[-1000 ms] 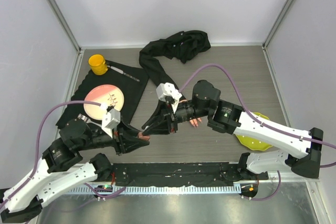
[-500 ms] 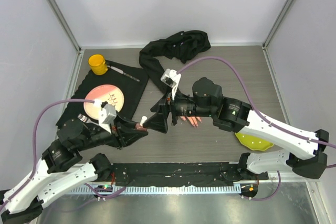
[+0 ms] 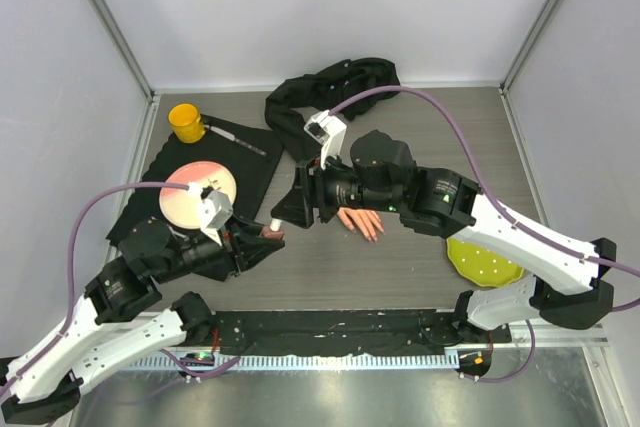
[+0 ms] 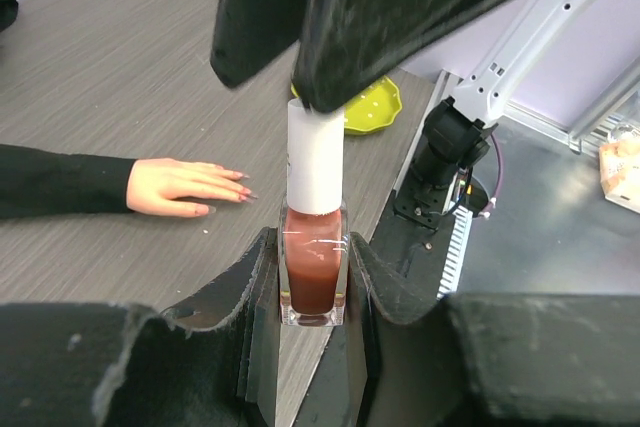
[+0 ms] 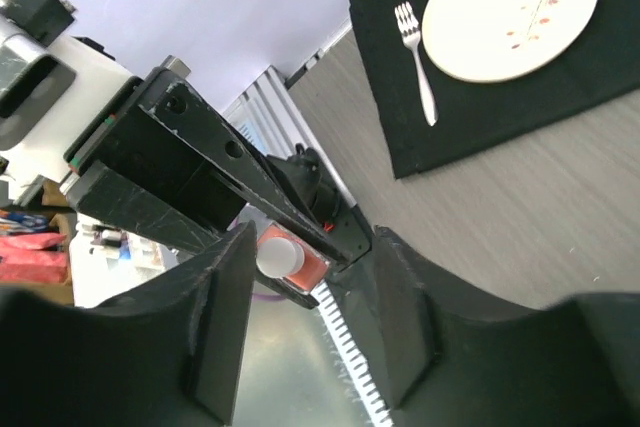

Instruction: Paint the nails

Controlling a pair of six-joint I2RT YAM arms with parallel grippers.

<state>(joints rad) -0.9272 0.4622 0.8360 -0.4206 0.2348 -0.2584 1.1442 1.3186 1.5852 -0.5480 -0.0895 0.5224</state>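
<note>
Bottle [image 4: 312, 282] is sitting clamped in the left gripper [image 4: 312, 247] while the right gripper [image 5: 310, 242], jaws spread, is shifting up over its cap [image 4: 315, 162], leaving the nails [image 4: 238, 183] unpainted on the table nearby.

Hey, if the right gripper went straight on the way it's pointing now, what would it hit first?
Most likely the white cap of the polish bottle, clamped upright in the left gripper. The right gripper is open and aimed at it; whether it already touches is unclear.
</note>
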